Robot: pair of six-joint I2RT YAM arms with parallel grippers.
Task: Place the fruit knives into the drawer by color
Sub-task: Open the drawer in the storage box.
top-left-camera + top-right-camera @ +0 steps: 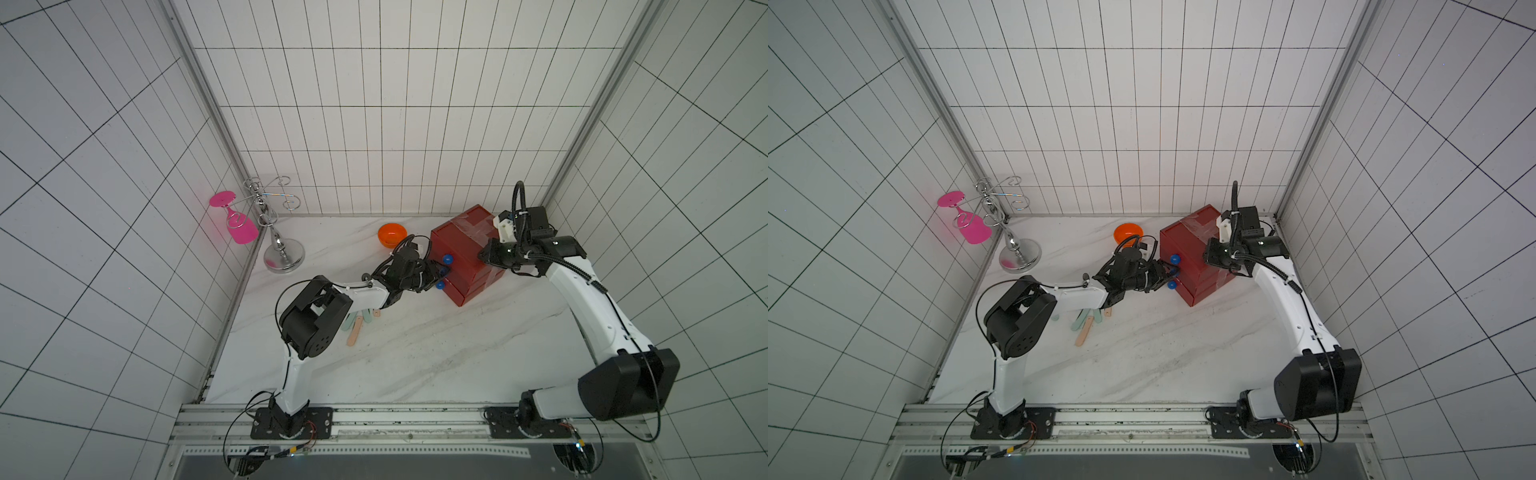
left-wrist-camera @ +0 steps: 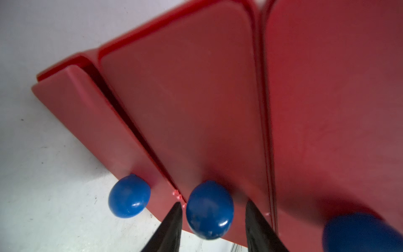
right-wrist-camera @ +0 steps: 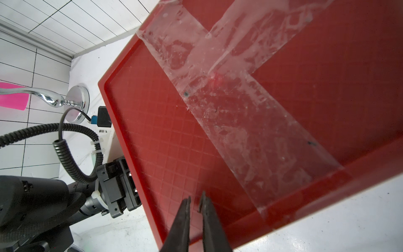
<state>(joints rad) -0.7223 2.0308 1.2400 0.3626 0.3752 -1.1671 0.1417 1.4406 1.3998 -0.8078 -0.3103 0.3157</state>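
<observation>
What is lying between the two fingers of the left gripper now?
The middle blue knob of the drawer, with a gap on each side; the left wrist view shows it.

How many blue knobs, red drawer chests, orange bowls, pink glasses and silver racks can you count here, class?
Round blue plastic knobs: 3
Red plastic three-drawer chest: 1
Round orange plastic bowl: 1
Pink plastic stemmed glass: 1
Silver metal wire rack: 1
Total: 7

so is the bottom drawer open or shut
Slightly open: the bottom drawer front stands out from the chest, a dark gap behind it.
</observation>
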